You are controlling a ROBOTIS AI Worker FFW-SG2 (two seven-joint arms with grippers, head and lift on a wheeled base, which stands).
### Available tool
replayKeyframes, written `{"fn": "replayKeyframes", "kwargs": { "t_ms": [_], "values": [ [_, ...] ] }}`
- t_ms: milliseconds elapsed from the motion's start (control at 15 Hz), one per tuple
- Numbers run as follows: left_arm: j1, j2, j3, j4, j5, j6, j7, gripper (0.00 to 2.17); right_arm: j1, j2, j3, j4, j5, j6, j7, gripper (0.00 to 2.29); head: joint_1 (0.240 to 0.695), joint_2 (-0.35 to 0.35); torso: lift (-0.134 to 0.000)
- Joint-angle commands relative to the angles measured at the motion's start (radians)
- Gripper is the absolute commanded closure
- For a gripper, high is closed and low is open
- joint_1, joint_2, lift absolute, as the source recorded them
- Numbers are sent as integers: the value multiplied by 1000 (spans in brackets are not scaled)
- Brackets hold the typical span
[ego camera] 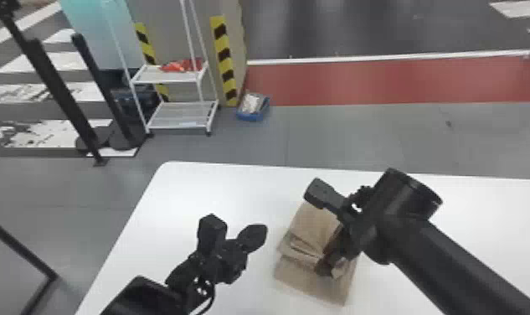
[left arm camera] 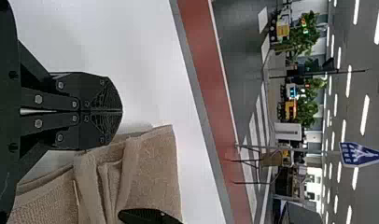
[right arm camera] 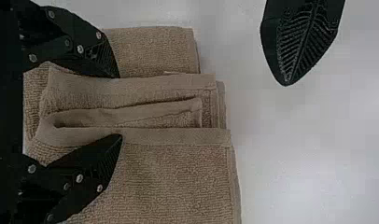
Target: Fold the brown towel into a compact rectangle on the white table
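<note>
The brown towel [ego camera: 311, 278] lies on the white table [ego camera: 217, 184] in stacked layers, part of it hidden under my right arm. My right gripper [ego camera: 328, 264] is over the towel's near right part. In the right wrist view, my right gripper [right arm camera: 119, 106] is open, its fingertips on either side of raised folds of towel [right arm camera: 178, 172]. My left gripper [ego camera: 260, 235] is left of the towel, apart from it in the head view. Shut and holding nothing, my left gripper [left arm camera: 121, 111] appears above the white surface beside the towel [left arm camera: 152, 172] in the left wrist view.
White tabletop surrounds the towel, with the far edge beyond my right gripper and the left edge beyond my left arm. On the floor behind are a white rack [ego camera: 171, 77], a blue bin [ego camera: 253, 114] and dark posts [ego camera: 60, 90].
</note>
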Motion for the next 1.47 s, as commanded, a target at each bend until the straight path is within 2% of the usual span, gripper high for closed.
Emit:
{"fn": "replayKeyframes", "kwargs": {
  "t_ms": [0,133,200,467,733,1000,1200,1400],
  "values": [
    [1,0,0,0,-1,3,0,1740,0,1,-4,0,3,2,7,765,695,144,0],
    [6,6,0,-11,-2,12,0,1740,0,1,-18,-1,7,2,16,826,695,145,0],
    [12,9,5,-18,-2,18,0,1740,5,1,-27,-6,9,-1,18,1065,695,145,0],
    [61,19,43,-92,-4,89,0,1740,13,1,-46,-23,26,-7,25,1332,695,154,0],
    [197,51,144,-262,7,233,-13,1740,54,1,-129,-101,124,-1,62,1359,695,185,0],
    [286,68,203,-380,50,276,-39,1740,73,1,-164,-167,173,-4,97,1359,695,211,0],
    [305,65,195,-414,85,285,-63,1740,91,1,-173,-207,185,-1,125,1359,695,221,0],
    [275,40,132,-400,97,285,-71,1740,103,1,-184,-224,205,5,137,1359,695,209,0]
  ]
}}
